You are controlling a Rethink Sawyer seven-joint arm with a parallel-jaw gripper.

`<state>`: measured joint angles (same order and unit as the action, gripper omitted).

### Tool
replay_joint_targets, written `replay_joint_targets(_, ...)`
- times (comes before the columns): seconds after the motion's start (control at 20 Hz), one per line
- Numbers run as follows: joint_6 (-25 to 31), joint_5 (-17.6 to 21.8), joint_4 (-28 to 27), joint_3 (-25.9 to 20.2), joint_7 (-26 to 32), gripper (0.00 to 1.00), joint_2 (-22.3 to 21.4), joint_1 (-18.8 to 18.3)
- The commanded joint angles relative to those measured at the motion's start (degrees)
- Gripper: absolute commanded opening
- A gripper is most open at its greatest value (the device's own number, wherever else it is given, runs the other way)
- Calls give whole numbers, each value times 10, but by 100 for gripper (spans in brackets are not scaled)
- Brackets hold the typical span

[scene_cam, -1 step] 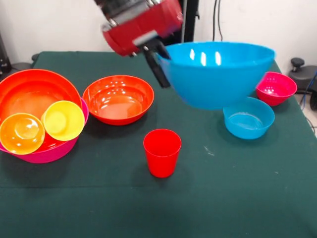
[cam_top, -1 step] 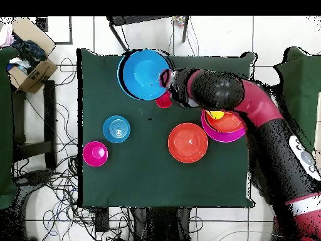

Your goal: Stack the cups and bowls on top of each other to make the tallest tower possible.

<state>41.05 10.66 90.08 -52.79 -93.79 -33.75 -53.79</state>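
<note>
My gripper (scene_cam, -1 step: 161, 62) is shut on the left rim of the large blue bowl (scene_cam, -1 step: 215, 72), which hangs upright above the table; one black finger (scene_cam, -1 step: 157, 72) shows outside its wall. From overhead the blue bowl (cam_top, -1 step: 145, 74) and gripper (cam_top, -1 step: 167, 78) are near the table's top edge. Below stand a red cup (scene_cam, -1 step: 162, 152), an orange-red bowl (scene_cam, -1 step: 118, 99), a small blue bowl (scene_cam, -1 step: 248, 117) and a small magenta bowl (scene_cam, -1 step: 276, 88). At left, a pink bowl (scene_cam, -1 step: 47, 152) holds another orange-red bowl (scene_cam, -1 step: 29, 89), with an orange cup (scene_cam, -1 step: 21, 133) and a yellow cup (scene_cam, -1 step: 63, 120) lying inside.
The green table (scene_cam, -1 step: 237, 198) has open cloth along its near edge. Overhead, the arm (cam_top, -1 step: 263, 119) crosses above the pink bowl stack (cam_top, -1 step: 224, 128) and partly hides the red cup (cam_top, -1 step: 164, 100). A cardboard box (cam_top, -1 step: 31, 69) and cables lie on the floor beyond the table.
</note>
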Motion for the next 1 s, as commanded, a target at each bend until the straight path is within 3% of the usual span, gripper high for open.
replay_joint_targets(0.05,87,87,28,-109,353,0,52,-65)
replay_joint_targets(0.25,111,114,26,-127,436,0,95,-121)
replay_joint_targets(0.45,144,128,4,-131,510,0,126,-154)
replay_joint_targets(1.0,171,132,-57,-112,569,0,143,-156)
